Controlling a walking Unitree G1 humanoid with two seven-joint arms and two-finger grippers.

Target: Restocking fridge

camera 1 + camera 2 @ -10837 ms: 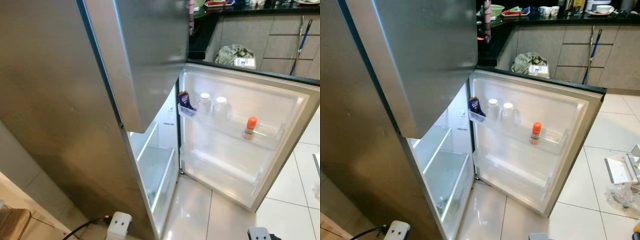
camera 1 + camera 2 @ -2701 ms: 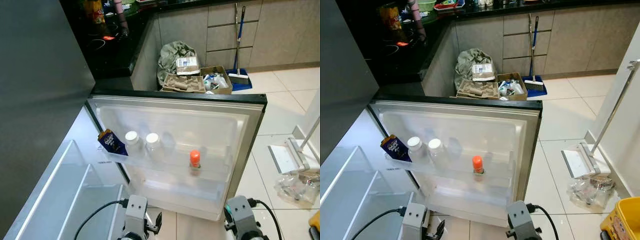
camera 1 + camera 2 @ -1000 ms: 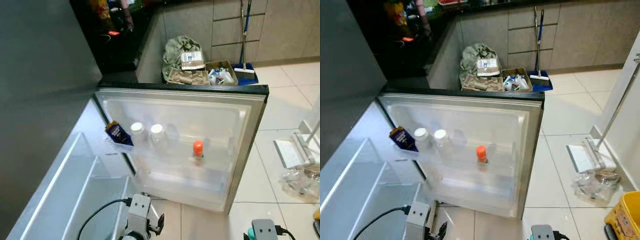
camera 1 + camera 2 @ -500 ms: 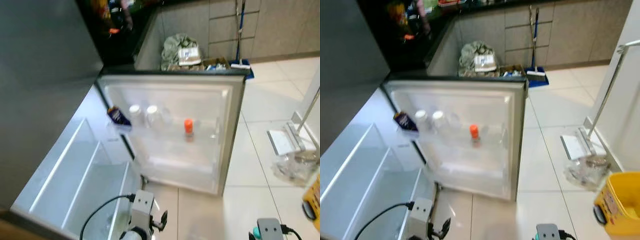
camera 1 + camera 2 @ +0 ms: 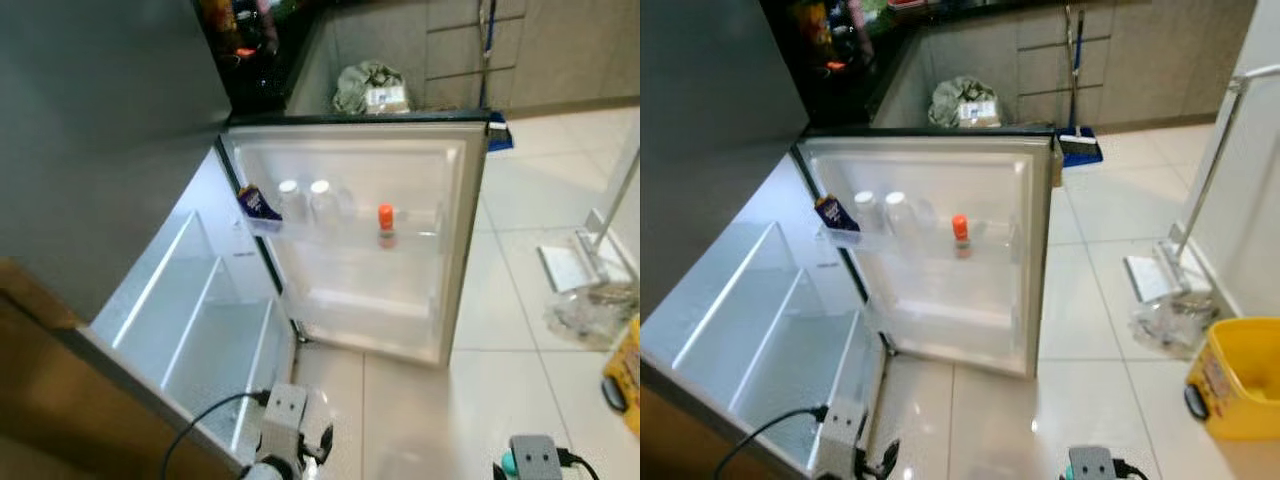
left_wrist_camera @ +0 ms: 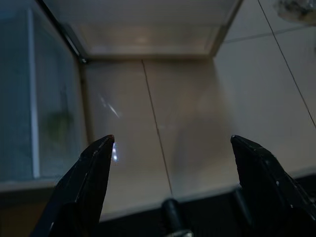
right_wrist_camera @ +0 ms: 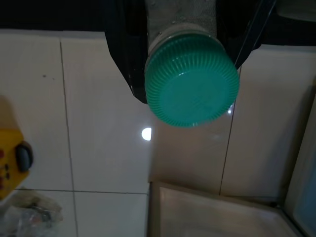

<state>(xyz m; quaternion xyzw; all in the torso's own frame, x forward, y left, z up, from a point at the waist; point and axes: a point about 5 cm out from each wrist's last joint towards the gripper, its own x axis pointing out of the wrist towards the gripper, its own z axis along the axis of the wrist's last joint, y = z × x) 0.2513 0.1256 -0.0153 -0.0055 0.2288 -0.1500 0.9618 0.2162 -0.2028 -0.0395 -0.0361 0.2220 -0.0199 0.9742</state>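
Clearly, right pincer clamps a green-capped bottle.

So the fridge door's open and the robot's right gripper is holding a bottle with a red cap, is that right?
Not quite: the cap is green, not red, as the right wrist view shows. The fridge door is open, and the right gripper does hold that bottle between its fingers.

two white-capped jars, one orange-capped bottle

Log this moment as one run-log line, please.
right pincer: shut on green-capped jar | left pincer: open, over tile floor | open white fridge door: orange-capped bottle on shelf
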